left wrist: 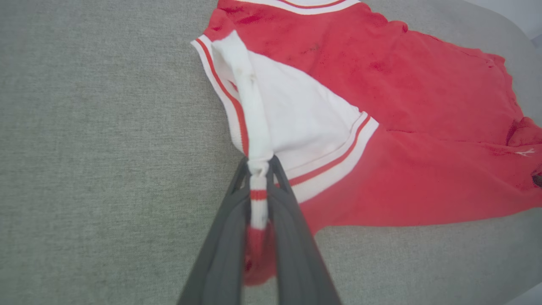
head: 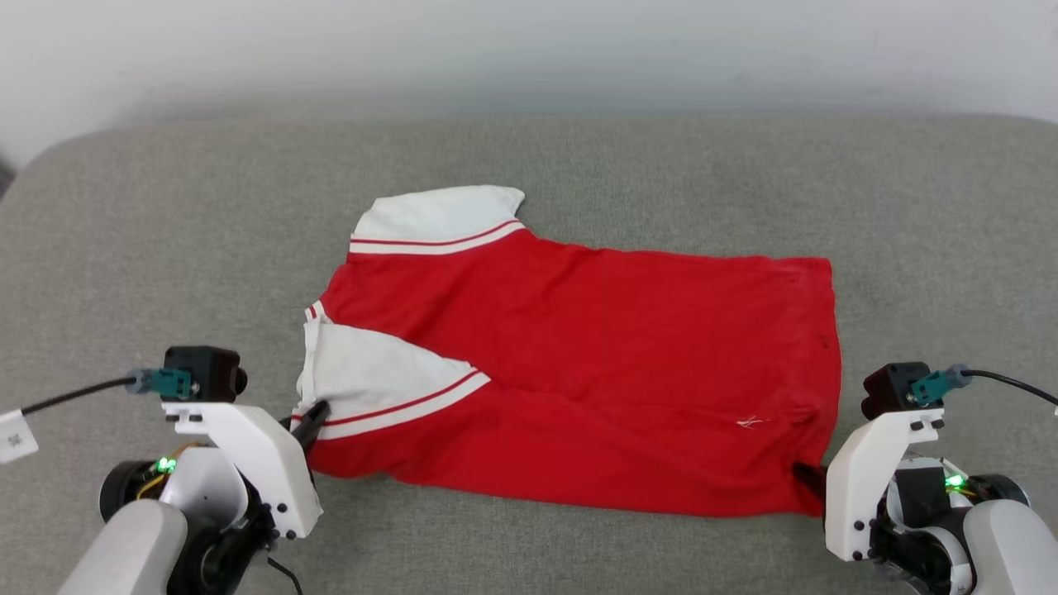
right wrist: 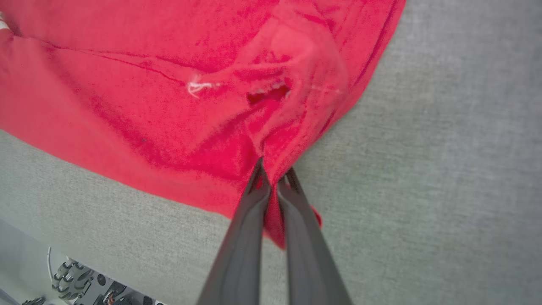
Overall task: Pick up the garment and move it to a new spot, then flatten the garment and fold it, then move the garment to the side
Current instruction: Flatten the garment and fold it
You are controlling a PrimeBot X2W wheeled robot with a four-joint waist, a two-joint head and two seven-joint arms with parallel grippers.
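Dealing w/ a red shirt laid sideways mid gray cushion: neck end to the left, hem to the right, far white sleeve sticking out at the back, near sleeve folded in over the red body. Pinched at both near corners. Left gripper clamped on a bunch of white striped trim plus some red cloth; right gripper clamped on the near-right hem corner, cloth drawn to a point btwn the fingers. Prob. thin, soft, v. light, w/ no stiffness: sags and creases wherever unsupported, drags on the rough cushion weave rather than slides. Best taken by seamed edges and corners, as now, w/ better bite on thick trim and hem than on single-layer body cloth. Needs both ends moved together and kept taut, else bunching mid-span. Loose white thread and what looks like a small tear beside it near the right corner, so go easy on pull there. Room: plenty of bare cushion beyond, left and right of the shirt; pale wall well apart at the back. Tighter on the near side, w/ cushion's front edge close behind the right gripper and robot base below it.
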